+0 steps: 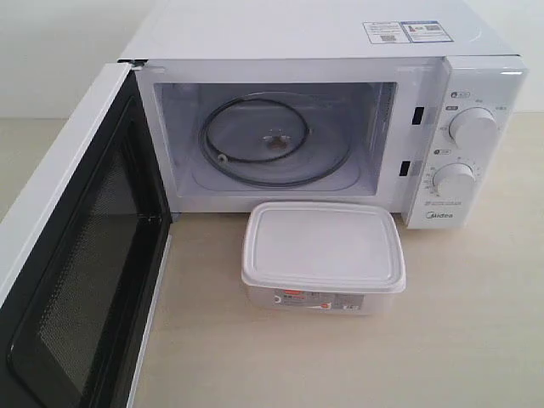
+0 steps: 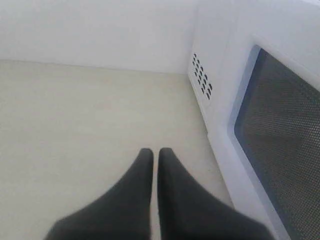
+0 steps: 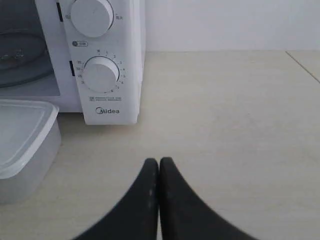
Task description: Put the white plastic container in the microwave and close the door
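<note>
Both claws are clenched on nothing: your left gripper (image 2: 155,150) hangs beside the outer face of the open door (image 1: 76,255), and your right gripper (image 3: 159,160) near the dials (image 3: 100,74). The white plastic container (image 1: 323,251) stands lidded on the table (image 1: 476,323), just before the microwave (image 1: 297,30); its content I cannot tell. Only the glass turntable (image 1: 276,140) lies in the cavity. I judge that nothing is begun yet: next you must open a claw and take the container by its sides.

A pale wood-grain tabletop (image 1: 476,340) meets a plain white wall (image 1: 51,51) under soft, even light.
</note>
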Motion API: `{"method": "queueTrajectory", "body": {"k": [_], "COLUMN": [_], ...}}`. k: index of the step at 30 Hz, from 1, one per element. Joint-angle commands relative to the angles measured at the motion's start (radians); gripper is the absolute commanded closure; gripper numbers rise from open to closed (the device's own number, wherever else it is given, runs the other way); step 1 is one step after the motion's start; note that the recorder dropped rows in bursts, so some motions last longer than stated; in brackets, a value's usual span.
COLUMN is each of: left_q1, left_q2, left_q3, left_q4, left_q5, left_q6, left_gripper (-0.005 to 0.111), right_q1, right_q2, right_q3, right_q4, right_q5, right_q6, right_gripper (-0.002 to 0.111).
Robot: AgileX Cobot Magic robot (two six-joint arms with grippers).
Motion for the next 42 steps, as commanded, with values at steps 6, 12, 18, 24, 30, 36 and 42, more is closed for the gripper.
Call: {"method": "queueTrajectory", "body": {"k": [6,12,18,24,30,36,42], "left_q1": [0.003,0.003,0.003,0.003,0.003,0.003,0.003], "left_q2": [-0.004,-0.004,-0.004,-0.004,-0.004,-0.004,-0.004], "left_q3": [0.003,0.003,0.003,0.003,0.003,0.003,0.003], "left_q4": [0.005,0.005,0.005,0.005,0.005,0.005,0.005], "left_q5": [0.003,0.003,0.003,0.003,0.003,0.003,0.003], "left_q6": [-0.009,-0.009,-0.009,-0.009,-0.009,-0.009,-0.009], "left_gripper": [0.102,0.102,0.102,0.102,0.102,0.102,0.102], "right_q1": [-0.001,-0.001,-0.001,-0.001,-0.001,-0.001,-0.001], "right_q2": [-0.004,-0.004,-0.004,-0.004,-0.004,0.11,0.348], "right_q3": [0.004,0.004,0.004,0.004,0.004,-0.049,-0.144], "right_q4": [-0.005,-0.005,-0.005,-0.012,0.0,0.008,0.008], "right_q5": [-0.005,-0.029,-0.083,-0.385,-0.58,-0.588,-0.626], "right_q6": [-0.003,-0.003,-0.003,-0.017,-0.017,-0.035,-0.052], "right_gripper": [0.108,0.108,0.108,0.108,0.108,0.108,0.108]}}
